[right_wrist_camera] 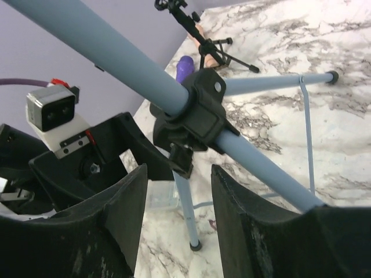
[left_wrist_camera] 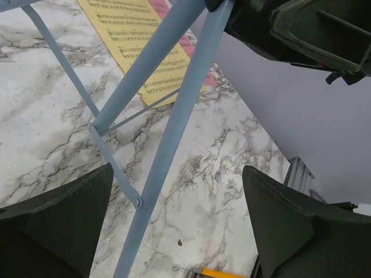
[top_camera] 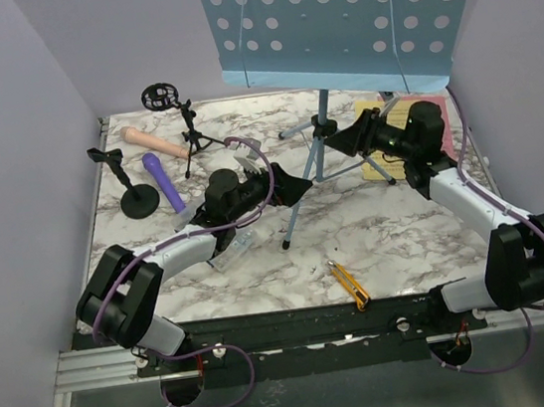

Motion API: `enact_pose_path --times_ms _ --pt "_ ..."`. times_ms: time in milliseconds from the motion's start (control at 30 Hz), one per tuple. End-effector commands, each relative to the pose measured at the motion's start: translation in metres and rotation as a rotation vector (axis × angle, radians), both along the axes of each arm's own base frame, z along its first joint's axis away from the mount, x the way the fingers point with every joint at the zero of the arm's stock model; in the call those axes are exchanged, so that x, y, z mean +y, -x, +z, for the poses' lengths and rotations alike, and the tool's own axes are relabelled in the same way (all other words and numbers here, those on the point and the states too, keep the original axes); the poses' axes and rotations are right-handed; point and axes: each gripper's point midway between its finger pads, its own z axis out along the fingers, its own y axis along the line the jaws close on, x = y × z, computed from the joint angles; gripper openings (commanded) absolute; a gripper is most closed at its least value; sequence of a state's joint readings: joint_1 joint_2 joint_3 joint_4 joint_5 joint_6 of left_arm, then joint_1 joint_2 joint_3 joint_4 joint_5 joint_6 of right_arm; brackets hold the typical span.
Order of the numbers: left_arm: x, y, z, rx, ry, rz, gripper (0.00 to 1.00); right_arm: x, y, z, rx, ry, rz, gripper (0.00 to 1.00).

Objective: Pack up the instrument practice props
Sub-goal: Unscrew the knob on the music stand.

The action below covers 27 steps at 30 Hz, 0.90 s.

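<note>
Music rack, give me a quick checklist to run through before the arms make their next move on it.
1. Left gripper open, straddling a tripod leg: ok.
2. Right gripper open, facing the black hub: ok.
3. Either gripper touching the music rack: cannot tell.
4. Rack standing upright: ok.
5. Yellow page free of the tripod feet: cannot tell.
6. Utility knife apart from the legs: ok.
</note>
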State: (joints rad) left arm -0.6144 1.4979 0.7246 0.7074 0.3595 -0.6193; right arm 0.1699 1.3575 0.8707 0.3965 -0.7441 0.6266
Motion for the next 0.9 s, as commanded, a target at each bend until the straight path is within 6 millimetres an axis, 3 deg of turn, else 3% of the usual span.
enact_pose_path --times_ms 0,367,633,867 --pt "-0.004 -0.005 0.008 0.018 0.043 -0.001 0.89 0.006 -0.012 0.021 -0.114 0.049 -0.018 0.5" --pt "-0.005 -0.015 -0.002 0.098 0.065 0.05 0.77 0.003 -0.015 0.01 -0.18 0.177 -0.066 0.31" --pt "-0.007 -0.013 -0.003 0.11 0.069 0.034 0.74 0.0 -0.017 0.017 -0.283 0.266 -0.078 0.03" --pt "-0.005 -0.009 -0.004 0.116 0.067 0.03 0.74 -0.012 -0.023 0.013 -0.436 0.436 -0.108 0.0"
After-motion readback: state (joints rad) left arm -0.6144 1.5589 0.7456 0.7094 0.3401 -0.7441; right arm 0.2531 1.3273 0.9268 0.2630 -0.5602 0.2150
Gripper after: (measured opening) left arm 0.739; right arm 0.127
